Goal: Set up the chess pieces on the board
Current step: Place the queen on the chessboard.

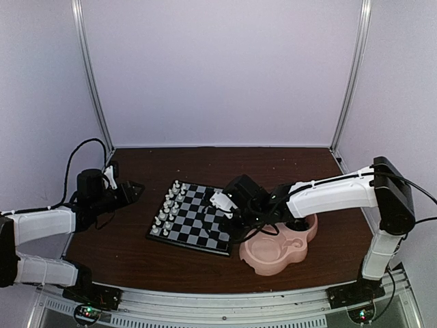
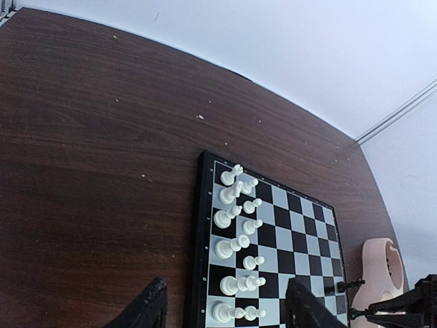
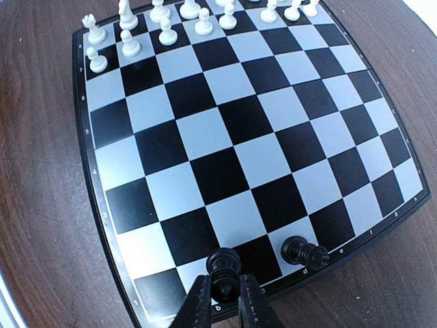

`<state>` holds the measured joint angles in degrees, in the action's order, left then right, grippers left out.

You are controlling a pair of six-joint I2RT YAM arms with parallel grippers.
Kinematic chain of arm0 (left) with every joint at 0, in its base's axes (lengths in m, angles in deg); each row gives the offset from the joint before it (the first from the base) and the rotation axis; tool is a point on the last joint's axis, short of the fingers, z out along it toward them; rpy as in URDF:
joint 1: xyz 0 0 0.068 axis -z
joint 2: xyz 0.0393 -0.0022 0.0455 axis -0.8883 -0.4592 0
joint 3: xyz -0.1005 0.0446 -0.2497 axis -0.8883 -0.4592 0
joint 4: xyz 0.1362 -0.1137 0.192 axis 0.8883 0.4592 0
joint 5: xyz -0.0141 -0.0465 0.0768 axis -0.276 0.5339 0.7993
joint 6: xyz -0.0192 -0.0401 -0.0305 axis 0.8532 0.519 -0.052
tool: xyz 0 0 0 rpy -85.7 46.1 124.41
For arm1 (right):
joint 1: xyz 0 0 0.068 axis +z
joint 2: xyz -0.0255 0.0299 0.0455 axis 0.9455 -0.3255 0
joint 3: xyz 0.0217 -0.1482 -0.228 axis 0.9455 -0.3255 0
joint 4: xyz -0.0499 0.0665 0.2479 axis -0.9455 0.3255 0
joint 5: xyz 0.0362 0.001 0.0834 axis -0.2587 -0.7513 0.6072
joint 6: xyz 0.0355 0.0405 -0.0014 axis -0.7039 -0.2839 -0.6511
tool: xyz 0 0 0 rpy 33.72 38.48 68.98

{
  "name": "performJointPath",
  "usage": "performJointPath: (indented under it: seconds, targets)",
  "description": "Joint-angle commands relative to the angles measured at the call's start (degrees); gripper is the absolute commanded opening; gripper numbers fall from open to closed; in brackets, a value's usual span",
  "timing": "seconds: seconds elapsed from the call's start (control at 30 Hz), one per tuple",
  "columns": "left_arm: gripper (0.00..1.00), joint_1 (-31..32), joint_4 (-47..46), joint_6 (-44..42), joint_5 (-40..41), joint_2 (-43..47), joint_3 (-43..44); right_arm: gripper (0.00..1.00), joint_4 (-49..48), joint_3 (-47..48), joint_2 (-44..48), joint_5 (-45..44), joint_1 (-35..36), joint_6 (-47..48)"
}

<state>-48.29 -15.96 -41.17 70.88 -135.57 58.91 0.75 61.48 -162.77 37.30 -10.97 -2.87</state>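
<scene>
The board (image 1: 205, 229) lies in the middle of the table. White chess pieces (image 1: 171, 205) stand in two rows along its left side, seen closer in the left wrist view (image 2: 239, 225) and at the board's far edge (image 3: 164, 24). My right gripper (image 3: 224, 280) is shut on a black piece (image 3: 224, 262) that rests over a pale square in the board's nearest row. Another black piece (image 3: 304, 251) stands two squares to its right. My left gripper (image 2: 225, 311) hangs open off the board's left edge (image 1: 133, 191), holding nothing.
A pink double-bowl dish (image 1: 280, 249) sits just right of the board, under my right arm; its rim shows in the left wrist view (image 2: 379, 270). Dark wooden table (image 1: 273, 167) lies around them. White walls and metal posts close in the back and sides.
</scene>
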Motion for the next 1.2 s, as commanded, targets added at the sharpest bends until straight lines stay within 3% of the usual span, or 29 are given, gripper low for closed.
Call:
performJointPath:
  seconds: [0.0,0.13,0.23,0.3,0.67,1.17]
  targets:
    - [0.59,0.31,-1.99,-0.84,-0.06,0.38,0.80,0.17,3.09,2.24,-1.86,-1.48,0.42,1.89]
    - [0.59,0.31,-1.99,-0.77,-0.31,-0.04,0.93,0.21,4.14,3.34,-3.30,-0.80,0.52,1.82]
    - [0.59,0.31,-2.08,-0.72,-0.57,-0.33,1.10,0.43,3.19,2.87,-3.13,-0.18,0.59,1.40]
    - [0.59,0.31,-2.08,-0.76,-0.62,-0.34,1.10,0.49,1.97,1.75,-1.99,-0.12,0.61,1.16]
    - [0.59,0.31,-1.90,-0.96,-0.15,0.45,0.93,0.49,-9.23,-8.48,10.91,-2.06,0.57,-1.09]
    - [0.59,0.31,-1.85,-0.92,-0.31,0.33,0.96,0.40,-2.92,-1.88,2.22,-3.85,0.53,-1.42]
